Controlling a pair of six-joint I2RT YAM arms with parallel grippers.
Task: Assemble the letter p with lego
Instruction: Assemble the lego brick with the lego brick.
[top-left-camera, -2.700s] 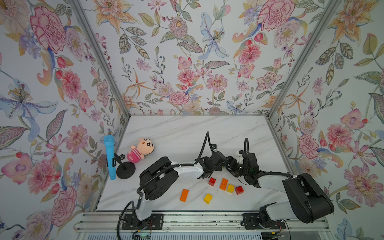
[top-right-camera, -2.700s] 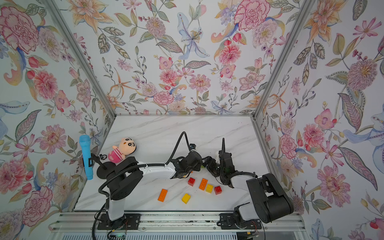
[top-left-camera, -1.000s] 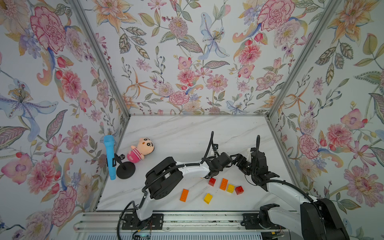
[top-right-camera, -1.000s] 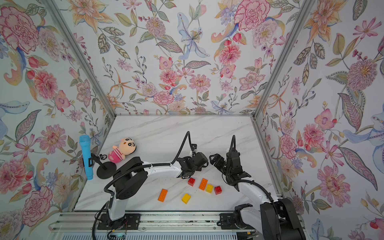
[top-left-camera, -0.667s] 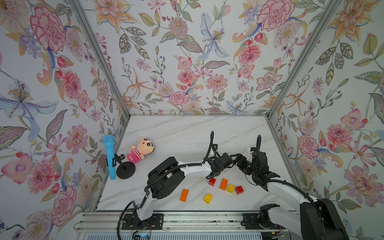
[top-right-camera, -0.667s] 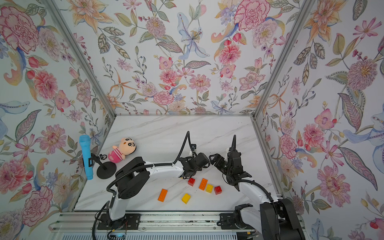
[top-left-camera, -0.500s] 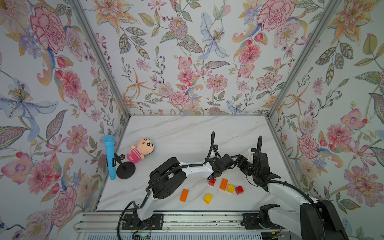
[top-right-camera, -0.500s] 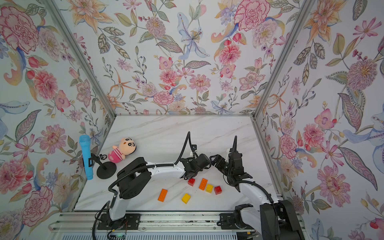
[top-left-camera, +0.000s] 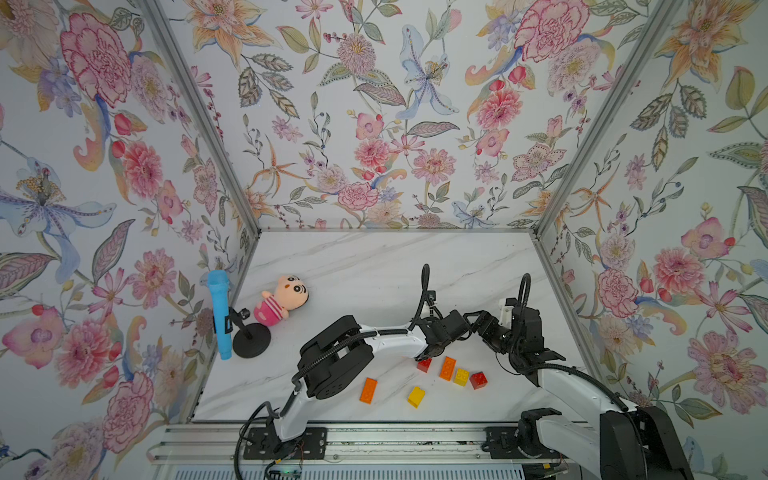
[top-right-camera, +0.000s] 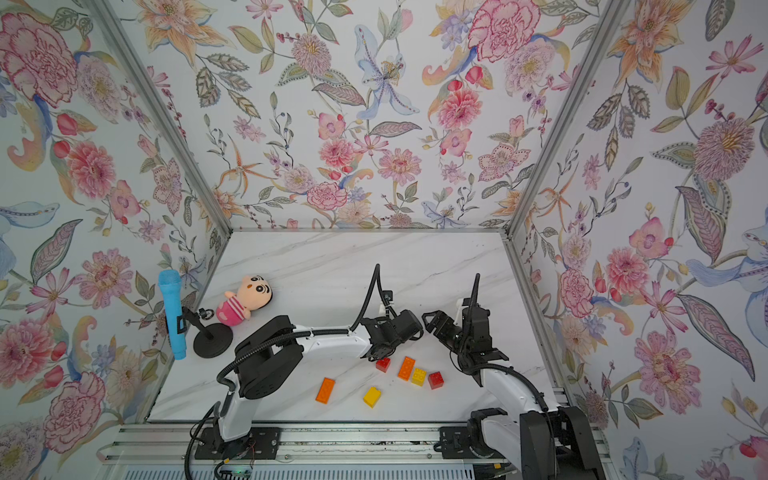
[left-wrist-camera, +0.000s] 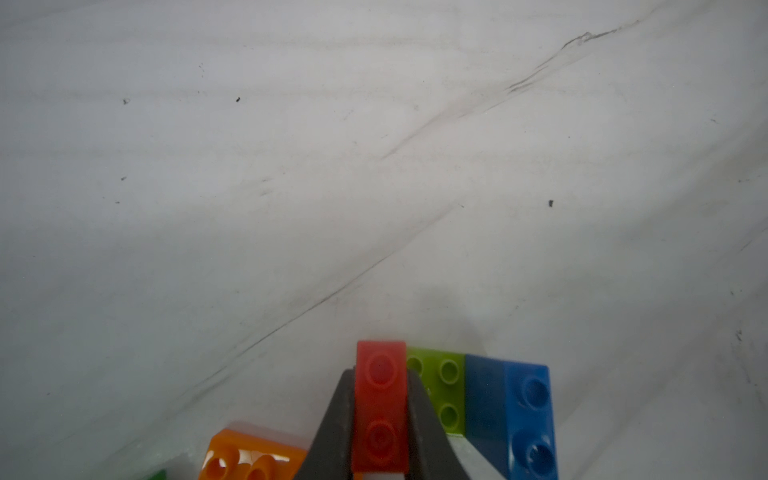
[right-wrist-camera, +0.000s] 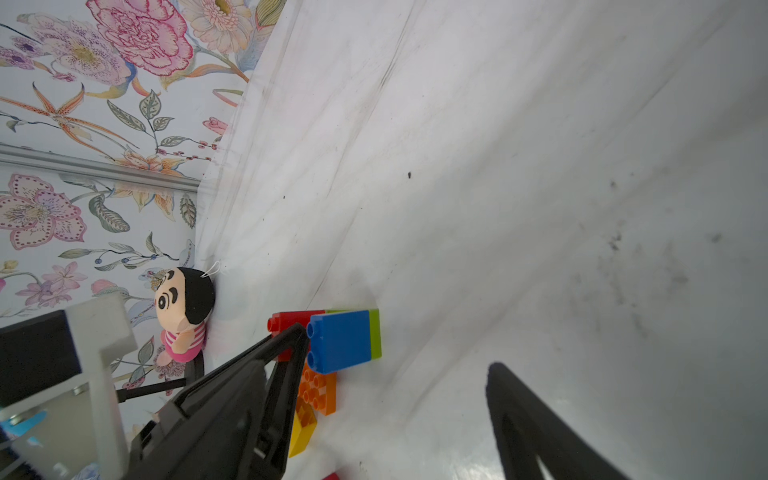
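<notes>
On the surface (left-wrist-camera: 249, 166), L hand (left-wrist-camera: 380, 374) clamps red brick (left-wrist-camera: 379, 436) by flat sides; R hand (right-wrist-camera: 397, 347) open. Prob. light, stiff, slick.

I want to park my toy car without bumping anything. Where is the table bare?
Widest bare patch: the back of the table, between the plush doll, the back wall and the two arms. A smaller one lies at the front, between the microphone stand and the left arm. Crowded: the loose bricks by the arms.
</notes>
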